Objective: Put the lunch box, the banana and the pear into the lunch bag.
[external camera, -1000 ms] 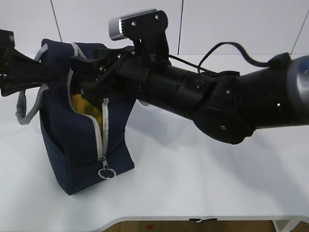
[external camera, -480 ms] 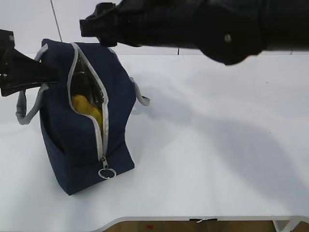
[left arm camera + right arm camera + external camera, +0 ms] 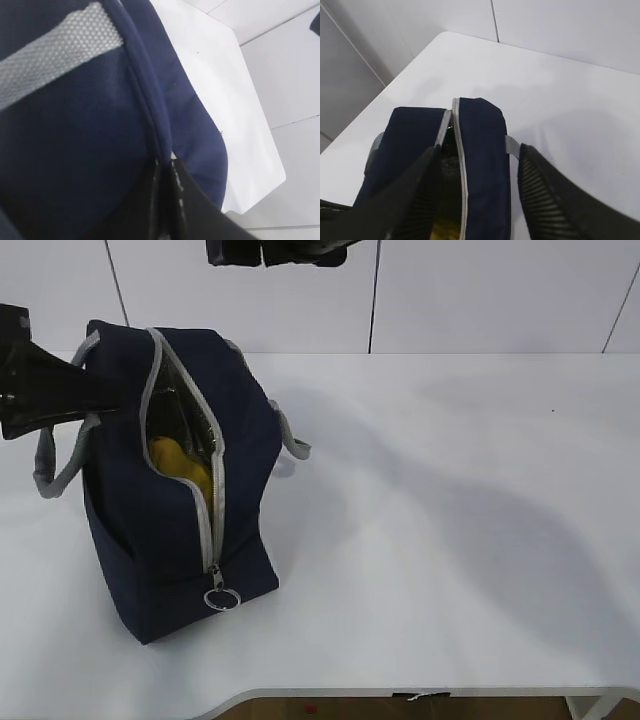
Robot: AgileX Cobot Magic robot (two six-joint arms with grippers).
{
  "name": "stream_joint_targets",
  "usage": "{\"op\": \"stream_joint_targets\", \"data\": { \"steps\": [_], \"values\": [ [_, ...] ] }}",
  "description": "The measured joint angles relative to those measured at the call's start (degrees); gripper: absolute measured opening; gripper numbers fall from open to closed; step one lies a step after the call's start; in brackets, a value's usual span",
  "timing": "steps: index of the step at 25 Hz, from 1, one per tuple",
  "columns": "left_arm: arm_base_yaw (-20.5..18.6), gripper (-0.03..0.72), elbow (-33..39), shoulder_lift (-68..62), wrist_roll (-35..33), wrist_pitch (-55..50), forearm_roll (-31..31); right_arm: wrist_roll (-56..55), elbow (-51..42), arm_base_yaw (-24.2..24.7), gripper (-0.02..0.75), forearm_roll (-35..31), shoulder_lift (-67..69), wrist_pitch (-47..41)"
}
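From the exterior view, the large navy fabric lunch bag (image 3: 175,480) stands unzipped on the white table (image 3: 450,540), something yellow inside, while the left gripper (image 3: 85,390) reaches its upper left edge. The left wrist view shows that gripper's jaws pressed together on the bag's navy seam. In the right wrist view, the right gripper (image 3: 480,200) hangs spread and empty directly above the bag's opening.
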State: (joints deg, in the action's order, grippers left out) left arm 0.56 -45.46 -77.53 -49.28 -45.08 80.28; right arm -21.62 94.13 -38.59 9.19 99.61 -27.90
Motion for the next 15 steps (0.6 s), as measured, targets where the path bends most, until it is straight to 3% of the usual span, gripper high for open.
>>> {"op": "stream_joint_targets", "data": {
  "steps": [10, 15],
  "values": [
    [0.00, -0.001, 0.00, 0.00, -0.03, -0.12, 0.00, -0.12, 6.71, 1.82, 0.402, -4.36, 3.93, -12.73],
    [0.00, -0.001, 0.00, 0.00, -0.21, -0.91, 0.00, 5.73, 14.93, 4.72, 0.400, -12.26, 9.75, -22.01]
  ]
}}
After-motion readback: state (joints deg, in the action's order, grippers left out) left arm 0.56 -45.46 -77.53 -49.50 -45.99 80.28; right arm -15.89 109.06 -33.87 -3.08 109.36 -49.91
